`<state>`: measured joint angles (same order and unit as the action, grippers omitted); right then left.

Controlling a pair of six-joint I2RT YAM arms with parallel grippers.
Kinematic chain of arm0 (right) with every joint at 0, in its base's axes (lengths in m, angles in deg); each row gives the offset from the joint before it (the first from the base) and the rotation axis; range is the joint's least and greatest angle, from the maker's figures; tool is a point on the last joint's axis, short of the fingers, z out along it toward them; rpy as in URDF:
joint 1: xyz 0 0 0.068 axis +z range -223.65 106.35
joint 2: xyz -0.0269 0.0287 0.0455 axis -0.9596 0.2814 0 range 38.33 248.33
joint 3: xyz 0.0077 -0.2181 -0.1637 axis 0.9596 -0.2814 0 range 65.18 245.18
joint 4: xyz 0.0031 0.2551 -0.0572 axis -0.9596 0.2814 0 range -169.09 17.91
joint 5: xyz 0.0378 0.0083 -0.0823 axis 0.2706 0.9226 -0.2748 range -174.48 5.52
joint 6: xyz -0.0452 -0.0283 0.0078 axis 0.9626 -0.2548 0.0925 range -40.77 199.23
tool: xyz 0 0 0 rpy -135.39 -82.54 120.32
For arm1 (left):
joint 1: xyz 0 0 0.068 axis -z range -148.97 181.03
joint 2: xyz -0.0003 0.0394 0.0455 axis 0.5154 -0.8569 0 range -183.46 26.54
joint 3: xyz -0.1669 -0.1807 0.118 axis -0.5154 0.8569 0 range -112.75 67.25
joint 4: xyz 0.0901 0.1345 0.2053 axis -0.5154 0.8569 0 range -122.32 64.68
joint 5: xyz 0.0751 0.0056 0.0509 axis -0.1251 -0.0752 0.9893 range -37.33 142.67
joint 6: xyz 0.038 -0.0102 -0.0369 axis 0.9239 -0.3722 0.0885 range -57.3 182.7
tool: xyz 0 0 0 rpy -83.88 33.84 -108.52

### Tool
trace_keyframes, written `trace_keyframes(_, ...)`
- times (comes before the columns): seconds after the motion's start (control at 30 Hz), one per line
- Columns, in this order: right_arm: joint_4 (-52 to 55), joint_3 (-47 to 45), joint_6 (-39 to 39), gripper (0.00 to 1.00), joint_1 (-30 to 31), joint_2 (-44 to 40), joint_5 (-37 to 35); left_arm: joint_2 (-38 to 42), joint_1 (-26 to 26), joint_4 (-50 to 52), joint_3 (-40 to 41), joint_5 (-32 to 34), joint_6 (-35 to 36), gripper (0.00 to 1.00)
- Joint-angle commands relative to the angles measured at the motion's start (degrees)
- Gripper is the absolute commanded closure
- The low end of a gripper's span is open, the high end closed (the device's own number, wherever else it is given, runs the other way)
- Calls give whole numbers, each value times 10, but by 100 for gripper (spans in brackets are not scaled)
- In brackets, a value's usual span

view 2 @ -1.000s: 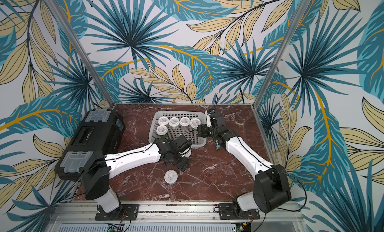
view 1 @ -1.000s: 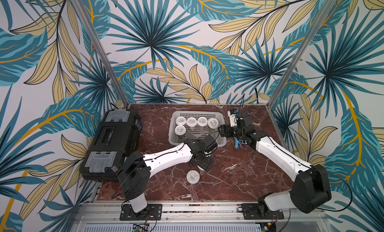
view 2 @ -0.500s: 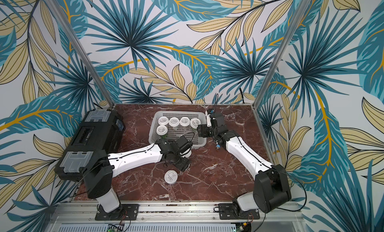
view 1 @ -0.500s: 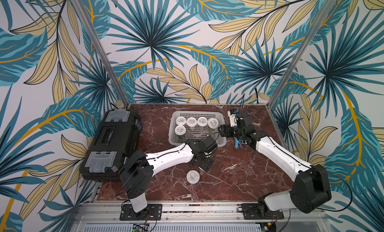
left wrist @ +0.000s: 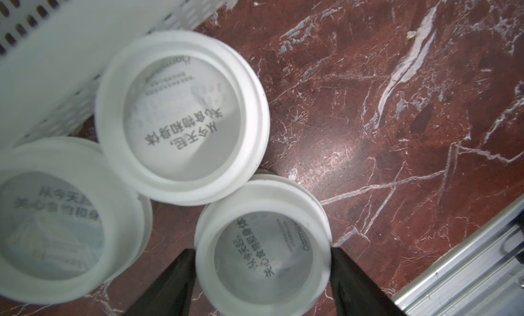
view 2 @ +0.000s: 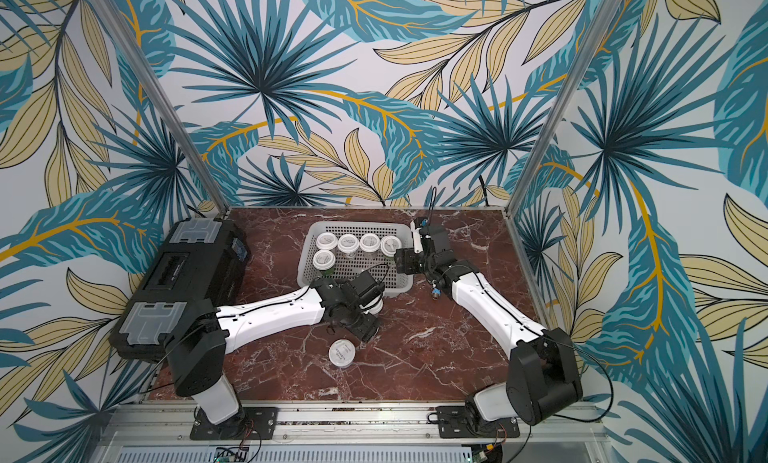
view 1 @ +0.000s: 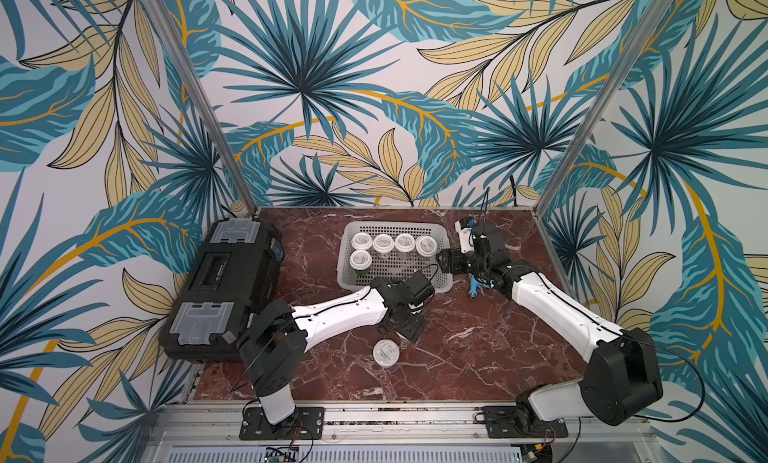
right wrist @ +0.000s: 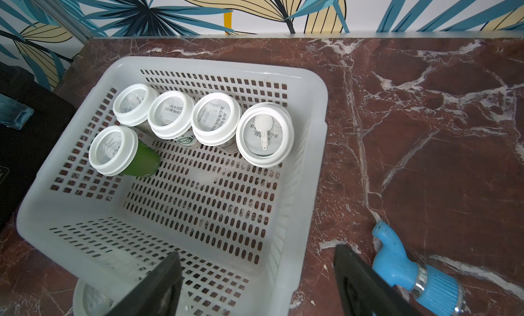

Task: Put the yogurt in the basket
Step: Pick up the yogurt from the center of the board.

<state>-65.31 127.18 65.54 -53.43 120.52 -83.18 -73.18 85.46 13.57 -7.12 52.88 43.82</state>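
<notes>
Clamping a yogurt jar [left wrist: 262, 243] near the basket [right wrist: 320, 107] with the left claw [left wrist: 263, 250], holding the right claw [right wrist: 256, 250] apart above the basket rim.

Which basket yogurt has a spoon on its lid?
The yogurt at the end of the four-jar row nearest the right arm; its lid shows a white spoon, the others only print.

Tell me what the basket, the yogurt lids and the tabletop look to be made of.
Basket: white moulded plastic, slightly translucent and satin; slotted grid, rolled rim.
Yogurt lids: opaque white plastic, matte, with stepped moulded rims around a grey printed centre.
Tabletop: red-brown marble look with white veins, semi-gloss with a soft glare; real stone or printed laminate, cannot tell.
</notes>
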Motion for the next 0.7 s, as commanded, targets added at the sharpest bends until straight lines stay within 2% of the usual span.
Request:
trace_keyframes(0.0, -2, -12, 4, 14, -2, -15, -3, -3, -1, -3, 12, 5, -2, 25)
trace_keyframes(0.3, -2, -12, 4, 14, -3, -16, -3, 18, 0, 8, 15, 8, -2, 31)
trace_keyframes(0.67, -2, -12, 4, 14, -2, -17, -3, 68, 8, 34, -12, -2, 2, 32)
